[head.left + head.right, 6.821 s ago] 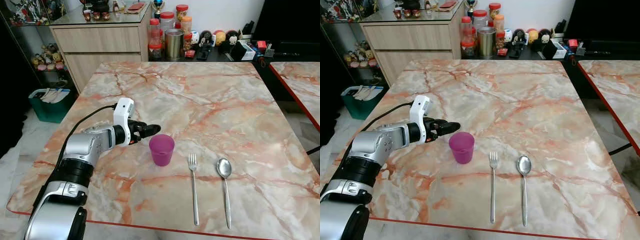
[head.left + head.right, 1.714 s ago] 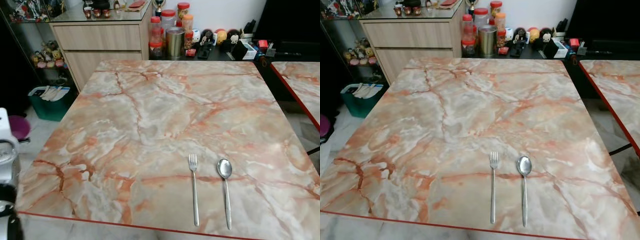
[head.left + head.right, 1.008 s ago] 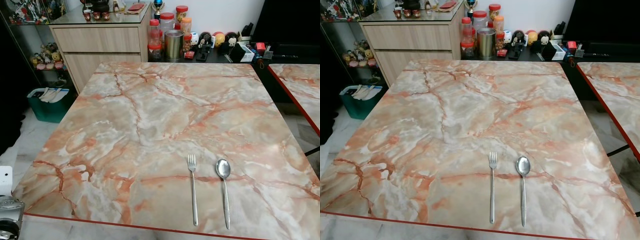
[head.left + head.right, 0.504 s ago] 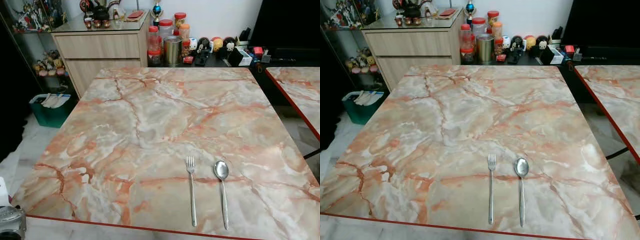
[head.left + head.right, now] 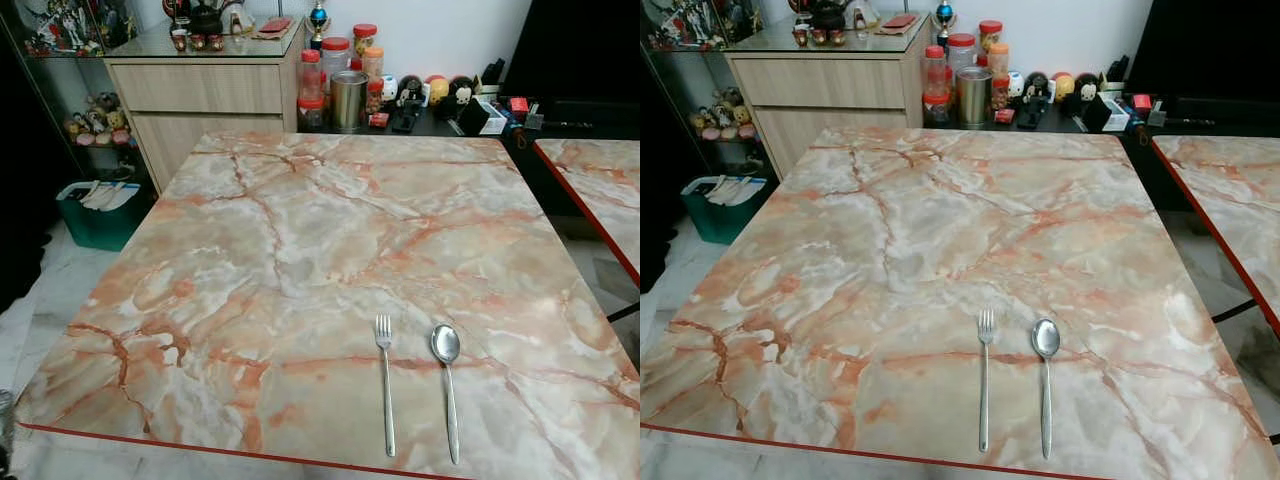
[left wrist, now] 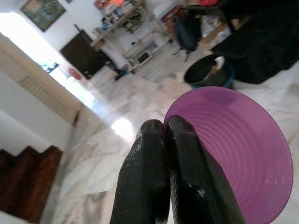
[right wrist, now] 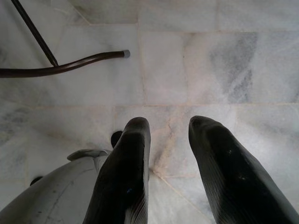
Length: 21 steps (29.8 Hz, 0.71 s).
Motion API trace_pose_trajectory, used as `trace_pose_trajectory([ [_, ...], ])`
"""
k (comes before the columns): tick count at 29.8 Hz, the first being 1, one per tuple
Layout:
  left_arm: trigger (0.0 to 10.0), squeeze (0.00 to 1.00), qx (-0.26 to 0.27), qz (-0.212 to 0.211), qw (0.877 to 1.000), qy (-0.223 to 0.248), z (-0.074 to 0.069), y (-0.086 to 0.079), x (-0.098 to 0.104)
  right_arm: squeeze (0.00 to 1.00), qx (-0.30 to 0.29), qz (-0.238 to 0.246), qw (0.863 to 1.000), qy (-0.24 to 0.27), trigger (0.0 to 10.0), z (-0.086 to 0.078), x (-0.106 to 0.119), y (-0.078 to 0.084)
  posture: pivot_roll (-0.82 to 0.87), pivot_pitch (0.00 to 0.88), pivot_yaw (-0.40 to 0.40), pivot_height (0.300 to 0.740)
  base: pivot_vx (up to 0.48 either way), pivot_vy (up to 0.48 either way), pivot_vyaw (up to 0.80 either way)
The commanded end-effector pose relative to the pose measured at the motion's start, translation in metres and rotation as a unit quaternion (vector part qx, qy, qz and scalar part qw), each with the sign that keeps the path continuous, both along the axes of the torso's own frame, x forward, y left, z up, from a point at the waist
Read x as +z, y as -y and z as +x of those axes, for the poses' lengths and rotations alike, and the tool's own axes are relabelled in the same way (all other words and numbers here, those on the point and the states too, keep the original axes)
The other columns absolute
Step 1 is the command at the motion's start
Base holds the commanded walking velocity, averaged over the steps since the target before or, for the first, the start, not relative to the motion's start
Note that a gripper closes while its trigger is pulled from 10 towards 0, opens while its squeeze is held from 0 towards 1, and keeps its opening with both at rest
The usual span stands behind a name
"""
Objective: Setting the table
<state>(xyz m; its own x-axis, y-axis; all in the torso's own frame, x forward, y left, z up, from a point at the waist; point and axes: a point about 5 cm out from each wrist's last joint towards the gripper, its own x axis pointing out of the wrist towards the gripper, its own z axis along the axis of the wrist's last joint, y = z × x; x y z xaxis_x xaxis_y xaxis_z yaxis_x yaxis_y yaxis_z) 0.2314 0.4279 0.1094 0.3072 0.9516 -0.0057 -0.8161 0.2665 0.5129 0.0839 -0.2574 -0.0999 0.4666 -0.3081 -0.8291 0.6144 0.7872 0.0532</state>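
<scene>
The marble worktop point(image 5: 300, 250) carried a fork point(image 5: 385, 385) and a spoon point(image 5: 447, 385) lying side by side near its front edge, just apart, handles toward the robot, the spoon to the right of the fork. Behind the worktop stood a wooden cabinet point(image 5: 200, 105), and beside it a low dark shelf with jars point(image 5: 335, 65), a metal tin point(image 5: 349, 98) and small figurines point(image 5: 430, 88). A green bin point(image 5: 98, 212) sat on the floor to the left of the worktop, and the corner of a second marble table point(image 5: 600, 190) showed at the right. In the left wrist view, the left gripper point(image 6: 164, 140) had its two black fingers point(image 6: 145, 177) pressed nearly together on the rim of a purple cup point(image 6: 243, 158), one finger lying against the inside of the wall; the cup was held off the worktop, its open mouth facing the camera, with a tiled floor and distant furniture behind it. In the right wrist view, the right gripper point(image 7: 169, 135) hung over a pale marble floor point(image 7: 210, 56) with its fingers parted and nothing between them, a dark chair leg point(image 7: 60, 65) curving across the floor beyond.
</scene>
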Motion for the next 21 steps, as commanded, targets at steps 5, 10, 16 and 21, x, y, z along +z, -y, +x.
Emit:
trace_pose_trajectory([
  [5,10.0,0.00,0.028,-0.019,0.997,-0.064,-0.027,-0.003,-0.026,0.00,-0.012,0.004,1.000,-0.002,10.0,-0.003,-0.001,-0.002,0.09,0.028,0.032,0.740,0.000,0.000,0.00],
  [10,10.0,0.00,0.032,-0.061,0.992,-0.110,-0.044,0.005,-0.054,0.00,-0.012,0.004,1.000,-0.002,10.0,-0.003,-0.001,-0.002,0.09,0.023,0.032,0.740,0.000,0.000,0.00],
  [16,10.0,0.00,0.018,-0.135,0.980,-0.148,-0.056,0.025,-0.088,0.00,-0.011,0.002,1.000,-0.002,10.0,-0.002,-0.001,-0.001,0.09,0.034,0.023,0.740,0.000,0.000,0.00],
  [21,10.0,0.00,-0.040,-0.215,0.958,-0.187,-0.057,0.057,-0.120,0.00,-0.012,0.002,1.000,-0.001,10.0,0.000,0.000,0.000,0.09,0.040,0.016,0.740,0.000,0.000,0.00],
])
